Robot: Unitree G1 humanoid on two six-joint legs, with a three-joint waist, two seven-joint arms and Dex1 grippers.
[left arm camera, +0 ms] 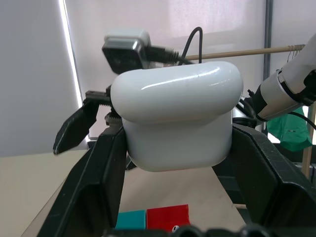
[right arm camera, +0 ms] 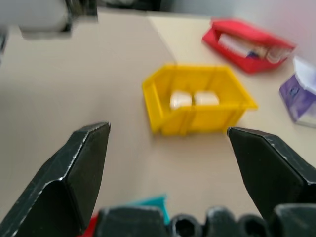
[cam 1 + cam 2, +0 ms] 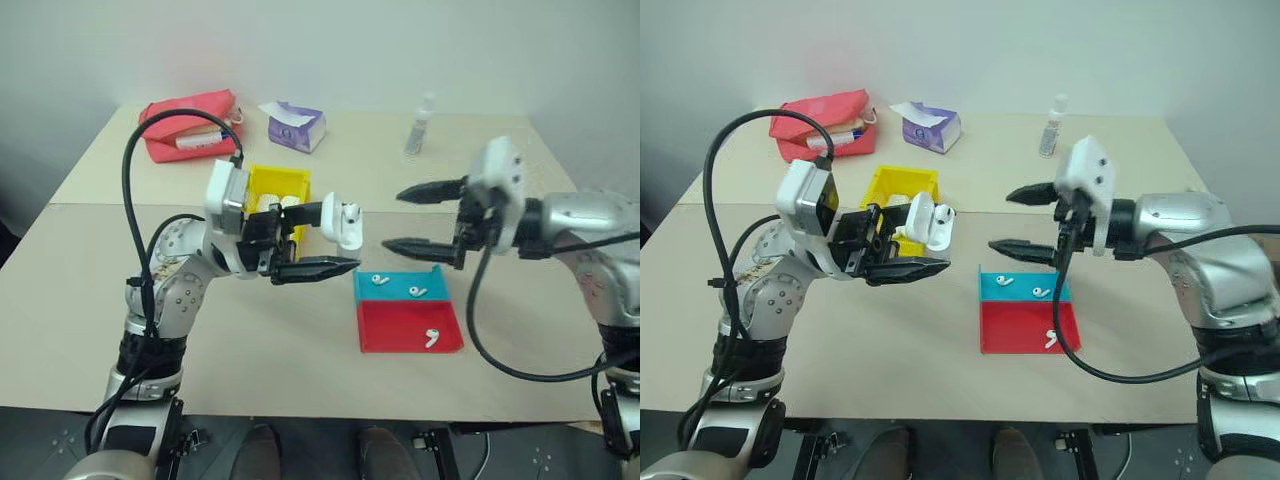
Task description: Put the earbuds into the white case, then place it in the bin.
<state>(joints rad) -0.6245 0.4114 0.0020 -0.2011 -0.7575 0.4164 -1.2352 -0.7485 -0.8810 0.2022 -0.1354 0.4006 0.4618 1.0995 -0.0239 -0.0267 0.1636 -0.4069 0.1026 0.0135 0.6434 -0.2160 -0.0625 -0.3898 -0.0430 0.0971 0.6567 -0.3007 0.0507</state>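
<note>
Right now your left end effector (image 3: pixel 318 240) is clamped tight on the white case (image 3: pixel 341 226), holding it up in the air above the desk (image 3: pixel 250 340), just in front of the bin (image 3: pixel 275 185); in the left wrist view the case (image 1: pixel 177 116) sits squarely between the two black fingers (image 1: pixel 96 173). Your right end effector (image 3: pixel 428 220) hangs opposite it, near the case but not touching, with its fingers spread wide apart and nothing between them. Below that gap you can see the earbuds (image 3: pixel 380 280) lying loose: two rest in the teal tray (image 3: pixel 365 292) and one in the red tray (image 3: pixel 400 335), which sits against the teal one on its near side. The bin stands on the desk behind the left arm, and the right wrist view shows two white rounded cases (image 2: pixel 193 98) lying side by side inside it. Farther back on the desk you have a red pouch (image 3: pixel 185 120), a purple tissue pack (image 3: pixel 295 127) and a small clear bottle (image 3: pixel 420 125).
</note>
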